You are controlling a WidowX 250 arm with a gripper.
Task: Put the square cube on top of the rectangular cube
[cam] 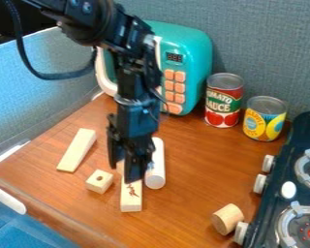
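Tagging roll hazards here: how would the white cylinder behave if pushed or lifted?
Lying on its curved side, the white cylinder would probably roll if pushed toward the stove. Pushed the other way, it would likely meet the rectangular block close beside it. Its straight, solid-looking shape suggests it would stay stiff when lifted.

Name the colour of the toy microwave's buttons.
The buttons are salmon orange, best seen in the camera view.

microwave (199, 53), red can (224, 100), yellow can (265, 118), stove (301, 135), wedge (77, 149), white cylinder (156, 169)
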